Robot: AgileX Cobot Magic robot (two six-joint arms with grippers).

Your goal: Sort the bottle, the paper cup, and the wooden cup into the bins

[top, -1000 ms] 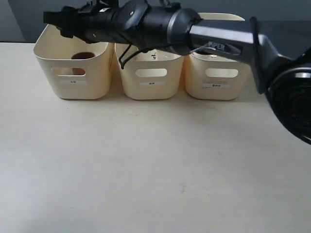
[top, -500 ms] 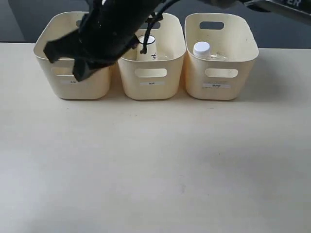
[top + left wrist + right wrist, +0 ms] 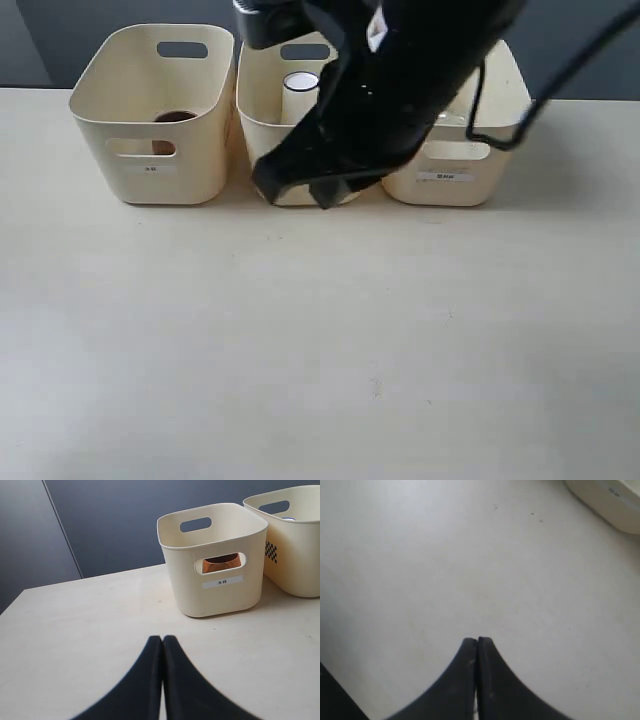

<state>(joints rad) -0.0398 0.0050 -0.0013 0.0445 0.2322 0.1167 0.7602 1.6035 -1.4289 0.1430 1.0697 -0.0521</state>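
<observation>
Bench (image 3: 300, 350): pale, matte, carrying three cream bins in a row along its far edge. Left bin (image 3: 150, 130): holds the wooden cup (image 3: 175, 117), dark reddish-brown, sitting low inside; in the left wrist view the cup also shows through the front handle cut-out above the small label. Middle bin (image 3: 258, 120): holds the paper cup (image 3: 300, 82), upright, with its white rim in sight; most of the front wall is covered by the right arm (image 3: 400, 90). Right bin (image 3: 470, 185): only the lower front, the label and part of the rim are visible behind that arm. Bottle: mostly covered by the arm, but still in the right bin. Right claw (image 3: 305, 188): fingers pressed together tip to tip, holding nothing, over bare bench in front of the middle bin. Left claw (image 3: 162, 642): fingers likewise closed with no gap, empty, over the bench, apart from the left bin and facing its labelled front.
</observation>
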